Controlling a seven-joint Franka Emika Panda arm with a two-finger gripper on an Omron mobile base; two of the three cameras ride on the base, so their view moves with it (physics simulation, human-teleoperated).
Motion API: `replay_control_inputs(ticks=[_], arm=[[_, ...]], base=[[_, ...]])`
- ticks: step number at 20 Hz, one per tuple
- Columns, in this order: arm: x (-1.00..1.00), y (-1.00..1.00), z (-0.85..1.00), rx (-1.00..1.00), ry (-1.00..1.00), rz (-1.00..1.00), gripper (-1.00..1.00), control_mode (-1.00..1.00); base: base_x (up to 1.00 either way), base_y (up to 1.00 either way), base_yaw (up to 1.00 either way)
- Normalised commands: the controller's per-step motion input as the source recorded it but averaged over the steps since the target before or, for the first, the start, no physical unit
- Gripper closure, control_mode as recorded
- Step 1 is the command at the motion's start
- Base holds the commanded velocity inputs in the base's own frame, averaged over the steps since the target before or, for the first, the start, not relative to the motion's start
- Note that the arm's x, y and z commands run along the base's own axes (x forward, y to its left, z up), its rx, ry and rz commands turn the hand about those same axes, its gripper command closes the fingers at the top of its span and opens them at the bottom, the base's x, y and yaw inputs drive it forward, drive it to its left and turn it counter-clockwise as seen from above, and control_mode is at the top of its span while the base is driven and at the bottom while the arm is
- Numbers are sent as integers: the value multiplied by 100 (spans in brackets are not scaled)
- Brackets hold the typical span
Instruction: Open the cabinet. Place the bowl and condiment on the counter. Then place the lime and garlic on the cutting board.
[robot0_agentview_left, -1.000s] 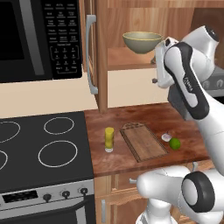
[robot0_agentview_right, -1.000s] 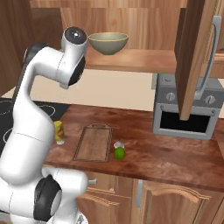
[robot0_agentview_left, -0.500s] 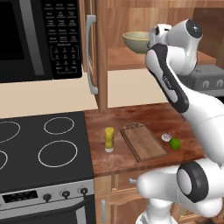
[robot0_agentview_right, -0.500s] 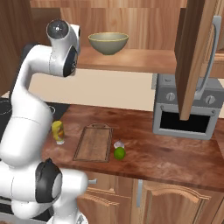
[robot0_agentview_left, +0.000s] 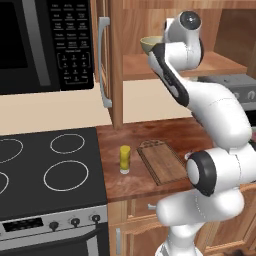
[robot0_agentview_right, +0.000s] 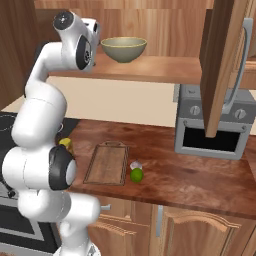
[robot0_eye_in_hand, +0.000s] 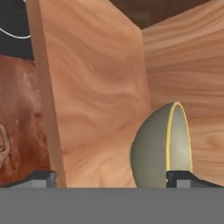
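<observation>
The bowl (robot0_agentview_right: 123, 49) sits on the open cabinet (robot0_agentview_right: 165, 67) shelf, upper centre of the right base frame, my fingers (robot0_eye_in_hand: 43, 178) spread wide beside it, holding nothing. On the bench (robot0_agentview_right: 200, 177) below, lime (robot0_agentview_right: 136, 175) and garlic (robot0_agentview_right: 135, 165) lie just right of the cutting board (robot0_agentview_right: 107, 164), the condiment (robot0_agentview_left: 124, 159) to its left.

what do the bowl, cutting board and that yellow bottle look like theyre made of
Bowl: likely glazed ceramic, smooth olive-beige with a paler rim. Cutting board: wood, visible brown grain and darker raised rim. Yellow bottle: probably plastic, uniform yellow colour with a clear base.
</observation>
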Motion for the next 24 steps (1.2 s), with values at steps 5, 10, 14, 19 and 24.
replay_control_inputs(ticks=[5,10,14,19,24], arm=[[78,0,0,-10,0,-20,-100,-100],[68,-4,0,-3,0,-14,-100,-100],[48,-21,0,0,0,-8,-100,-100],[42,-29,-6,0,0,-5,-100,-100],[50,-25,-19,0,0,-3,-100,-100]], base=[[0,0,0],[0,0,0],[0,0,0],[0,0,0],[0,0,0]])
